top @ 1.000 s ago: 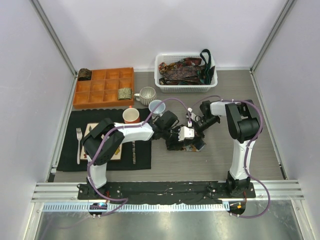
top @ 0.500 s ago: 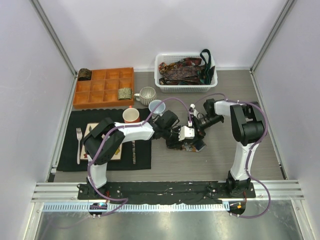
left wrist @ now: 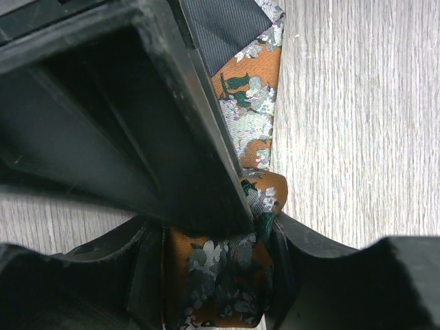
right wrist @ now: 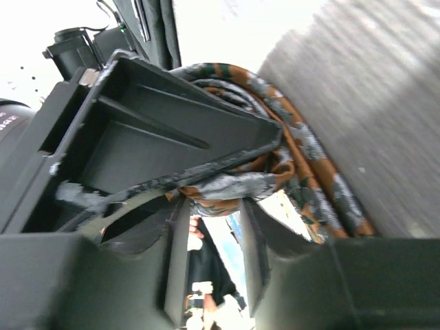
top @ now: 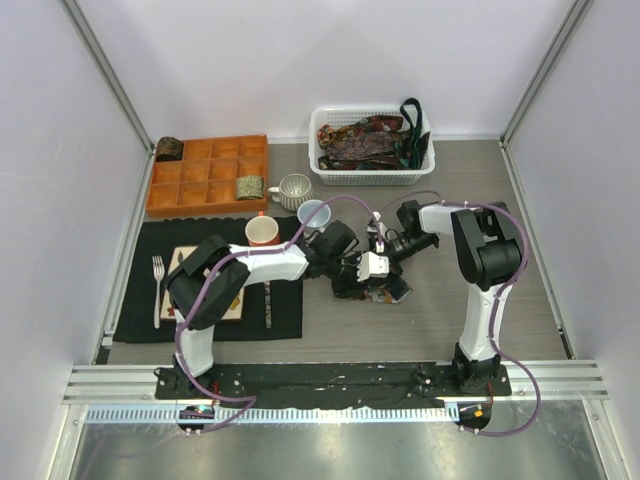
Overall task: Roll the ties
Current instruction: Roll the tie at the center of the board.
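**Left gripper** (left wrist: 227, 237): jaws about half open, around a fold of the orange-patterned tie (left wrist: 253, 117), whose flat length runs away over the wood-grain table (top: 440, 320).

**Right gripper** (right wrist: 223, 187): partly open and closing on the same tie from the opposite side, with several rounds of the fabric bunched against the left gripper's finger. In the overhead view the two grippers meet at mid-table, the tie lying just beneath them.

**Containers.**
- The white basket (top: 330, 172) at the far edge holds a loose heap of patterned ties (top: 362, 140).
- A dark green tie (top: 410, 118) hangs over the basket's right rim.
- The orange compartment tray (top: 205, 160), far left, has one mottled coil (top: 249, 186) in the right-hand cell of its near row.
- A second coil (top: 168, 149) sits at the tray's far left corner; whether it is inside a cell cannot be told.

**Surroundings.** Three cups (top: 262, 232) stand between the tray and the grippers. A black mat (top: 285, 310) carries a square plate (top: 182, 262) and a fork (top: 158, 285).
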Controlling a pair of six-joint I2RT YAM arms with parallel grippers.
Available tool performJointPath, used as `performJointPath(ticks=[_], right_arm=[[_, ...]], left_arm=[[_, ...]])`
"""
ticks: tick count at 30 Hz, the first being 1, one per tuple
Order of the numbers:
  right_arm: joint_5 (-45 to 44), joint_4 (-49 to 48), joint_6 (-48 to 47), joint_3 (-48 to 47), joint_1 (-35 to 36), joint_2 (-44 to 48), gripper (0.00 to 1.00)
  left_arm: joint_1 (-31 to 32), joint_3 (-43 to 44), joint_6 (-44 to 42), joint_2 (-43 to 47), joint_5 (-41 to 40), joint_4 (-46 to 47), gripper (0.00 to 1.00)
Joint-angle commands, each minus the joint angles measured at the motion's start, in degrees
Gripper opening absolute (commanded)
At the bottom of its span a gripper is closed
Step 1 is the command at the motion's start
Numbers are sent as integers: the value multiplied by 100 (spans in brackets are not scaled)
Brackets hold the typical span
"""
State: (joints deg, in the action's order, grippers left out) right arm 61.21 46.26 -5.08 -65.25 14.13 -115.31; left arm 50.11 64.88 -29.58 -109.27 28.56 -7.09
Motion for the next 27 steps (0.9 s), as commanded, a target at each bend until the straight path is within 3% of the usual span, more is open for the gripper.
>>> performJointPath(ticks=[1,5,6,16,22,27], right_arm=[[-399,-170,42,-49,2,-185,28],[-583,-65,-54,-40,-7,-247,2],[-619,-38,-89,-49,-24,-255,1],[-1076,164,-300,4,-288,-291,1],[-1260,155,-265,-49,-314,-334,1],[-1401,138,-169,-163,-323,-405,1]], left_arm=[[-36,-125,58,-112,-114,-152,50],[-45,-107,67,-77,-52,-152,52],[-45,-99,75,-68,-52,-152,53],[-133,-90,163,195,62,173,73],[-133,7,277,152,273,287,75],[-107,112,383,38,563,349,67]])
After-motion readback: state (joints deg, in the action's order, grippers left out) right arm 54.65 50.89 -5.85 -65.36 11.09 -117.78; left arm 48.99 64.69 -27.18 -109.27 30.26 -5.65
